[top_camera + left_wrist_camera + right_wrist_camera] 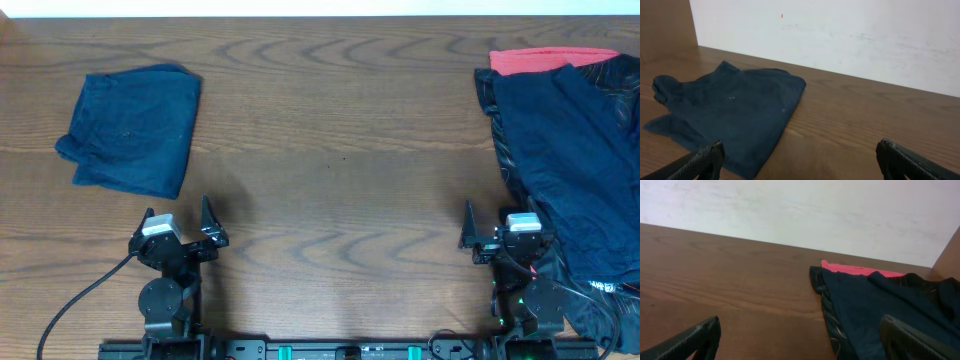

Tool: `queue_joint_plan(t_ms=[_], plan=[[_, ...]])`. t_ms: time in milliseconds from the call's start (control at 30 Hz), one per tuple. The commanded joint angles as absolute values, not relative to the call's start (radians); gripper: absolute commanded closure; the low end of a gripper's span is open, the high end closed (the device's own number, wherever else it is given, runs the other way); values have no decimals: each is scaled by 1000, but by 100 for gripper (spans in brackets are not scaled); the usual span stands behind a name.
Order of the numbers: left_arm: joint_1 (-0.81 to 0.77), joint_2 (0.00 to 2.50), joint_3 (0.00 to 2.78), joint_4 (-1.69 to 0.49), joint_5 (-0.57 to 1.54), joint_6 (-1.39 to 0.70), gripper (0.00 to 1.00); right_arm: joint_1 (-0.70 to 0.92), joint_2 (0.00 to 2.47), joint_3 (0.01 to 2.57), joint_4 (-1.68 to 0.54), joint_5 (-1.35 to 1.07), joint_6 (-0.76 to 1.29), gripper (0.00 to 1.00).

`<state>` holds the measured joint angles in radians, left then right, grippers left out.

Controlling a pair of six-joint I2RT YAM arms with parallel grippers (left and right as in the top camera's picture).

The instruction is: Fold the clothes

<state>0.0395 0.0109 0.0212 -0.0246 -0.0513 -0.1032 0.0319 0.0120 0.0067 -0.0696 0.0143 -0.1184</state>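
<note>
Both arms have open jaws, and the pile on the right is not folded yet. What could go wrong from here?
1. The navy garment lies on the black one with orange lines and the coral-red one; a grab may lift several layers together.
2. The pile's lower edge lies beside the right arm's base, so cloth might snag there.
3. Dragging a piece leftward could disturb the folded navy garment.
</note>
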Motion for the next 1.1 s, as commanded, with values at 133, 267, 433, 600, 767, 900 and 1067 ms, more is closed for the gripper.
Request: queue_joint_plan(t_ms=[133, 267, 433, 600, 767, 900, 1067], plan=[[44, 4, 12, -79, 1, -91, 2, 25, 7, 6, -74, 10, -11, 1], [44, 20, 62, -139, 15, -103, 2, 25, 19, 27, -105, 11, -12, 1], [44, 115, 159, -208, 20, -167, 2, 25, 96, 118, -199, 74, -11, 1], [44, 306, 310, -291, 23, -167, 2, 25, 264, 257, -255, 89, -6, 1], [44, 535, 515, -444, 49, -166, 2, 24, 512, 451, -404, 109, 7, 1], [44, 696, 675, -561, 69, -167, 2, 20, 733, 630, -558, 116, 7, 1], [45, 804, 811, -670, 80, -170, 2, 16, 966, 836, -738, 104, 7, 1]])
